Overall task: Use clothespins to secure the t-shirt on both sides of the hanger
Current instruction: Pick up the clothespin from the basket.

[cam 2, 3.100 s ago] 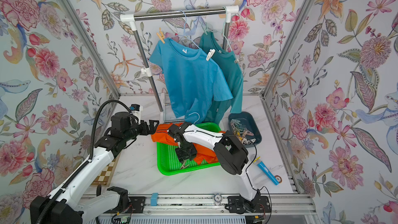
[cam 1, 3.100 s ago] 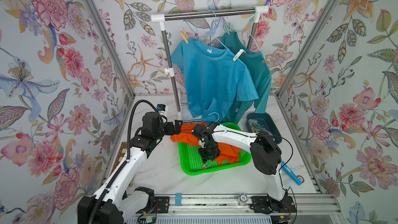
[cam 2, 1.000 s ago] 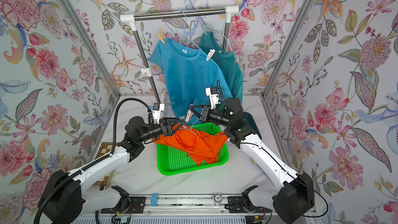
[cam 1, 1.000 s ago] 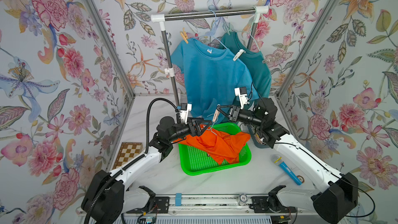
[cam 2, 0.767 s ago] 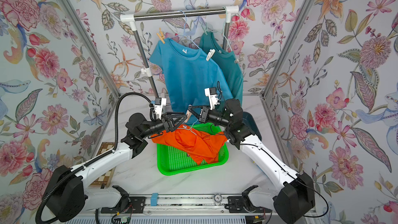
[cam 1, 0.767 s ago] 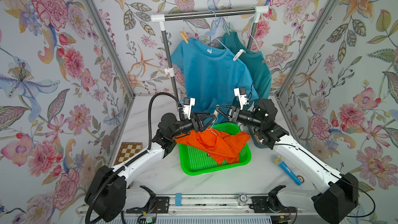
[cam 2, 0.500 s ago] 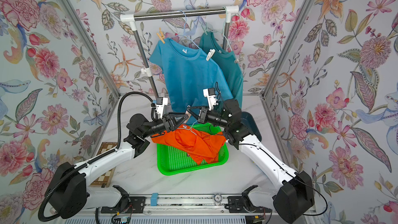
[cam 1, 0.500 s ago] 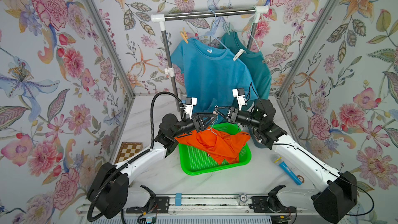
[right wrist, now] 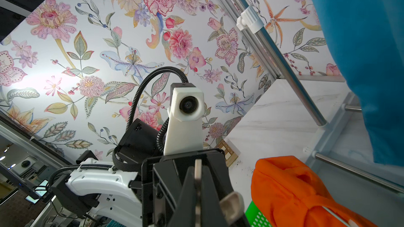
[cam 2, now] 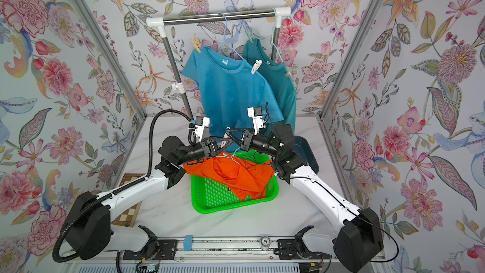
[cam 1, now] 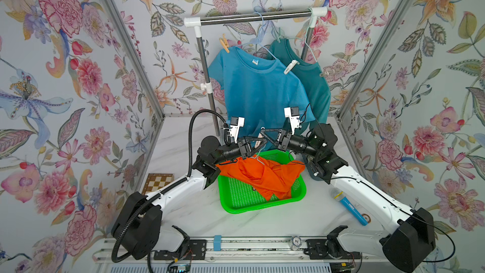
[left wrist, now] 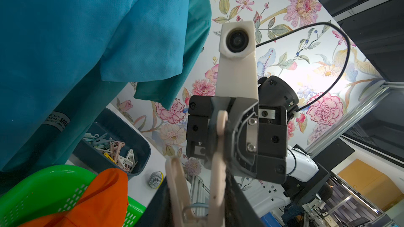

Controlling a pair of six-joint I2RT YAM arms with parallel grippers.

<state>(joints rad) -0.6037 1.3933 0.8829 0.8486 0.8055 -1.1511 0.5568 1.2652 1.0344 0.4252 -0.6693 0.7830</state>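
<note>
Floral wallpaper (cam 1: 65,74) closes in a white marble tabletop (cam 1: 199,214). Low in the top left view, a blue microphone with a grey mesh head (cam 1: 346,206) lies at the lower right. A wooden chequerboard (cam 1: 158,182) shows at the lower left, behind the left arm.

At the centre sits a bright green perforated plastic basket (cam 1: 236,198). A crumpled orange t-shirt (cam 1: 262,177) is draped in it, and the hook of a pale blue wire hanger (cam 1: 258,157) rises out of the cloth.

Just above the basket, the two grippers meet tip to tip on one beige plastic clothespin (left wrist: 217,153). The right gripper (cam 1: 265,133) is fully closed, pinching the pin's thin end. The left gripper (cam 1: 263,141) is partly closed; in the left wrist view its fingers lie against the outer sides of the pin's two spread legs.

Behind the right arm, a dark blue tray (cam 2: 305,151) holds a heap of loose pastel clothespins (left wrist: 113,149).

Farthest back, at upper centre, a steel rail (cam 1: 249,17) carries a bright blue t-shirt (cam 1: 257,93) pegged with a yellow clothespin (cam 1: 225,44) and a white clothespin (cam 1: 290,66). A teal t-shirt (cam 1: 316,85) hangs behind it.
</note>
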